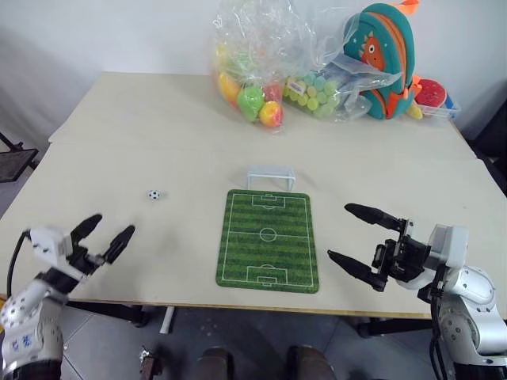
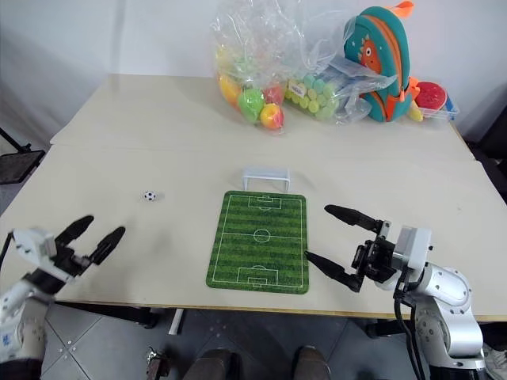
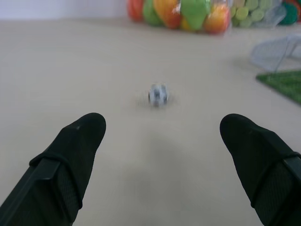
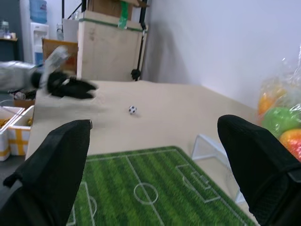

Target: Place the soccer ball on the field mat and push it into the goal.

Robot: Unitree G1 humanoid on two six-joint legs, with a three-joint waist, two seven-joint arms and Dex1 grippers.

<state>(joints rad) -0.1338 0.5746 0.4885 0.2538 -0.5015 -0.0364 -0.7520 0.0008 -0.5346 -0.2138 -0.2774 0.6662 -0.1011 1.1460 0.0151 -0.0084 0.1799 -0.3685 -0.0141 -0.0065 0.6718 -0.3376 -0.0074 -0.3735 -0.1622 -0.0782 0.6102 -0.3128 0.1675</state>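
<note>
A tiny black-and-white soccer ball (image 1: 154, 195) rests on the bare beige table, left of the green field mat (image 1: 268, 239). The small white goal (image 1: 270, 176) stands at the mat's far end. My left gripper (image 1: 109, 233) hovers open over the table's front left, nearer to me than the ball and apart from it; the left wrist view has the ball (image 3: 158, 94) lying ahead between its fingers. My right gripper (image 1: 344, 233) is open just right of the mat, holding nothing; its wrist view looks across the mat (image 4: 155, 188) toward the ball (image 4: 133, 110).
Clear plastic bags of coloured balls (image 1: 269, 79) lie at the table's far side, with a teal dinosaur backpack (image 1: 384, 59) and a red toy (image 1: 432, 93) to their right. The table's front edge (image 1: 238, 305) runs just below both grippers.
</note>
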